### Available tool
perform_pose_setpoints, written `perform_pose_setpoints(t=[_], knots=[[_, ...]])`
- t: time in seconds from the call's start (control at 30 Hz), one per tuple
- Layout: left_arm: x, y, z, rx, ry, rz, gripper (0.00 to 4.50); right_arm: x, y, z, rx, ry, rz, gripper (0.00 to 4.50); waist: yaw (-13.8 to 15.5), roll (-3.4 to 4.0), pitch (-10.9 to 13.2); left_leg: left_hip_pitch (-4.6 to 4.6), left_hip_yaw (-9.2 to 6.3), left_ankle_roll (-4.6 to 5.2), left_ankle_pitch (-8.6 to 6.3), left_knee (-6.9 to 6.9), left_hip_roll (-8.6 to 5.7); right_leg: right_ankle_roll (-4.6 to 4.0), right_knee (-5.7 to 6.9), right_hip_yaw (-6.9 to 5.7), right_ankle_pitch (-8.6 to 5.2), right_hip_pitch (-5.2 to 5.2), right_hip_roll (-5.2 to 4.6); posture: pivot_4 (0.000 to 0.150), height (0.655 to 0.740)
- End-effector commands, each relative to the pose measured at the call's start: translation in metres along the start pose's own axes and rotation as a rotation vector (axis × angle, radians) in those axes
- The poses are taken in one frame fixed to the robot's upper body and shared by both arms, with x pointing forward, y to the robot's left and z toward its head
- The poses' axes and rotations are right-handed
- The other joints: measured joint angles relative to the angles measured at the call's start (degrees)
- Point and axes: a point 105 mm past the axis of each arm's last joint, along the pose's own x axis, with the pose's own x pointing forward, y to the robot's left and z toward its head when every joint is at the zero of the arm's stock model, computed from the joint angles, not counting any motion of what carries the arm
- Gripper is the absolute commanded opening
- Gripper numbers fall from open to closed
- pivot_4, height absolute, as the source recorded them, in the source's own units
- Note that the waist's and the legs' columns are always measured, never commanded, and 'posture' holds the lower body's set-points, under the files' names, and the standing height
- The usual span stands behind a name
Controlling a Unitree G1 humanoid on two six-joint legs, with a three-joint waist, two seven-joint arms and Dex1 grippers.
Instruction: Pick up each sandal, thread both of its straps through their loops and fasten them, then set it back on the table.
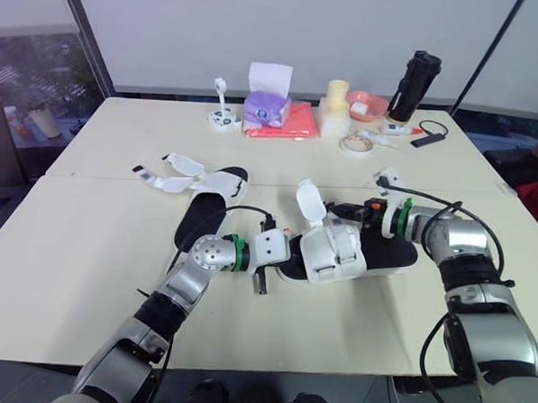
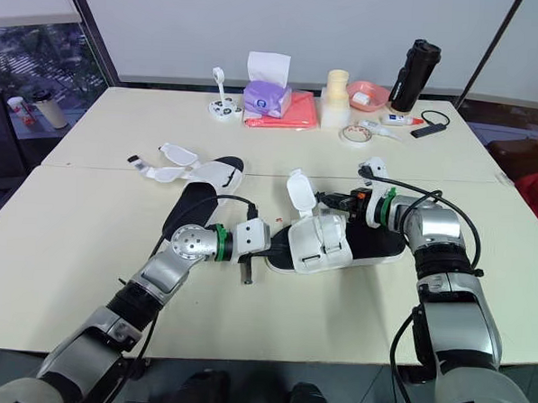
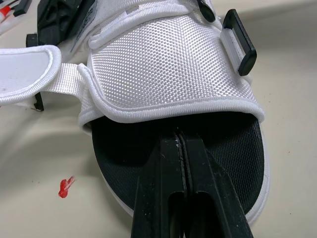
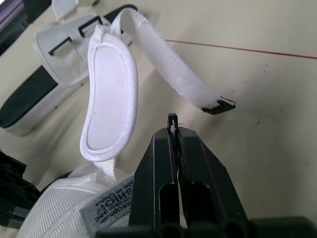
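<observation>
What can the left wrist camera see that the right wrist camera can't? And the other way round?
Left wrist view: the left gripper, fingers shut, over the black toe of the near sandal, the black buckle loop on its woven strap, and a red mark on the table.
Right wrist view: the right gripper, shut, a padded white flap standing up, a loose strap with a black tip, and the other sandal beyond.
Both share the near sandal's white woven fabric and the cream table.

- Bright, even, diffuse light; daylight comes through the window (image 1: 28, 62) on the left.
- Shadows on the worktop (image 1: 78, 237) soft and short.
- Head views sharp throughout.
</observation>
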Motion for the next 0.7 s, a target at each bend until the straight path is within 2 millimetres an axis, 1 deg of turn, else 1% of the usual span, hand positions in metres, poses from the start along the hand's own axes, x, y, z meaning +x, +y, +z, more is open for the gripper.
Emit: perform_pose_setpoints(t=[0.03, 0.1, 0.23, 0.3, 0.33, 0.43, 0.5, 0.57, 0.63, 0.7], knots=[[-0.003, -0.014, -0.027, -0.049, 0.102, -0.036, 0.00, -0.006, -0.013, -0.008, -0.043, 0.054, -0.074, 0.31, 0.0, 0.01, 0.0, 0.00, 0.00, 0.00, 0.00, 0.00, 0.00, 0.00, 0.00, 0.00, 0.00, 0.00, 0.00, 0.150, 0.7400], [-0.003, -0.014, -0.027, -0.049, 0.102, -0.037, 0.00, -0.008, -0.013, -0.006, -0.047, 0.052, -0.069, 0.96, 0.0, 0.02, 0.0, 0.00, 0.00, 0.00, 0.00, 0.00, 0.00, 0.00, 0.00, 0.00, 0.00, -0.01, 0.00, 0.150, 0.7400], [-0.003, -0.014, -0.027, -0.046, 0.103, -0.039, 0.00, -0.019, -0.015, 0.006, -0.056, -0.004, -0.070, 2.99, 0.1, 0.03, 0.0, -0.13, 0.02, 0.00, 0.00, -0.10, 0.00, 0.00, -0.01, 0.01, 0.00, -0.19, -0.02, 0.150, 0.7400], [-0.004, -0.012, -0.027, -0.043, 0.104, -0.037, 0.00, -0.032, -0.024, 0.020, -0.037, -0.071, -0.119, 4.09, 0.2, 0.03, 0.0, -0.15, 0.02, 0.00, 0.00, -0.14, 0.00, 0.00, -0.01, 0.01, 0.00, -0.24, -0.02, 0.150, 0.7400], [-0.005, -0.011, -0.027, -0.041, 0.104, -0.034, 0.00, -0.039, -0.027, 0.026, -0.018, -0.106, -0.131, 4.46, 0.3, 0.03, 0.0, -0.15, 0.02, 0.00, 0.00, -0.15, 0.00, 0.00, -0.02, 0.01, 0.00, -0.23, -0.02, 0.150, 0.7400], [-0.007, -0.007, -0.026, -0.033, 0.106, -0.024, 0.00, -0.056, -0.027, 0.034, 0.043, -0.163, -0.110, 4.46, 0.3, 0.03, 0.0, -0.15, 0.03, 0.00, 0.00, -0.13, 0.00, 0.00, -0.02, 0.02, 0.00, -0.22, -0.03, 0.150, 0.7400], [-0.010, -0.002, -0.025, -0.022, 0.102, -0.014, 0.00, -0.065, -0.022, 0.033, 0.093, -0.181, -0.065, 4.46, 0.2, 0.04, 0.0, -0.15, 0.03, 0.00, 0.00, -0.13, 0.00, 0.00, -0.02, 0.02, 0.00, -0.22, -0.03, 0.150, 0.7400], [-0.013, 0.003, -0.017, -0.003, 0.068, -0.008, 0.00, -0.071, -0.014, 0.031, 0.116, -0.201, -0.005, 4.46, 0.1, 0.04, 0.0, -0.15, 0.03, 0.00, 0.00, -0.15, 0.01, 0.00, -0.02, 0.02, 0.00, -0.23, 0.00, 0.150, 0.7400], [-0.017, 0.007, -0.009, 0.006, 0.036, -0.018, 0.00, -0.075, -0.003, 0.025, 0.136, -0.207, 0.076, 4.46, -0.1, 0.03, 0.0, -0.14, 0.05, 0.00, 0.00, -0.17, 0.04, 0.00, -0.03, 0.05, 0.00, -0.24, 0.04, 0.150, 0.7400], [-0.021, 0.009, -0.006, 0.025, 0.032, -0.037, 0.00, -0.077, 0.010, 0.012, 0.156, -0.168, 0.149, 4.46, 0.0, 0.05, 0.0, -0.15, 0.06, 0.00, 0.00, -0.22, 0.06, 0.00, -0.03, 0.06, 0.00, -0.28, 0.08, 0.150, 0.7400]])
